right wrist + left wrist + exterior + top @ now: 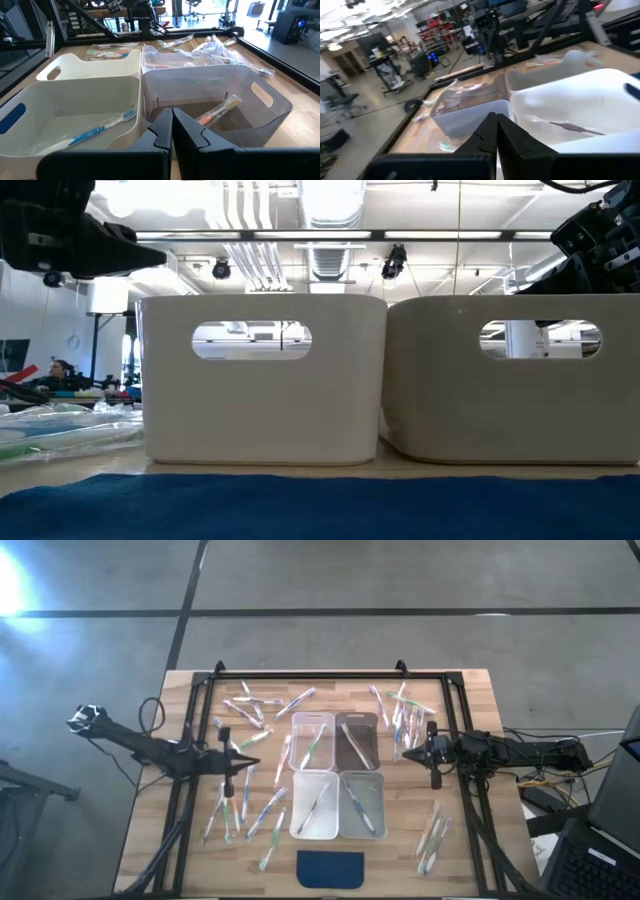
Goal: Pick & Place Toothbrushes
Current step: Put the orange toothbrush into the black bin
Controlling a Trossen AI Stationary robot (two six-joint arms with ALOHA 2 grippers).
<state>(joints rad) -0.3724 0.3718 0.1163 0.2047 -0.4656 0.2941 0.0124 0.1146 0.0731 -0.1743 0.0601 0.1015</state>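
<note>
Several wrapped toothbrushes lie flat and scattered on the wooden table: left of the bins (240, 810), along the far side (260, 705) and at the right (432, 830). Four bins stand in a block at the middle, each with a toothbrush lying inside, such as a blue one (90, 134) and an orange one (217, 112). My left gripper (256, 757) (496, 127) hovers shut just left of the bins and holds nothing. On the bins' other side, my right gripper (405, 752) (172, 122) hovers shut and holds nothing.
The far-right bin (358, 738) is dark and see-through; the other bins (313, 808) are whitish. A dark blue pad (331, 868) lies at the near edge in front of the bins. A black frame (300, 676) runs around the table.
</note>
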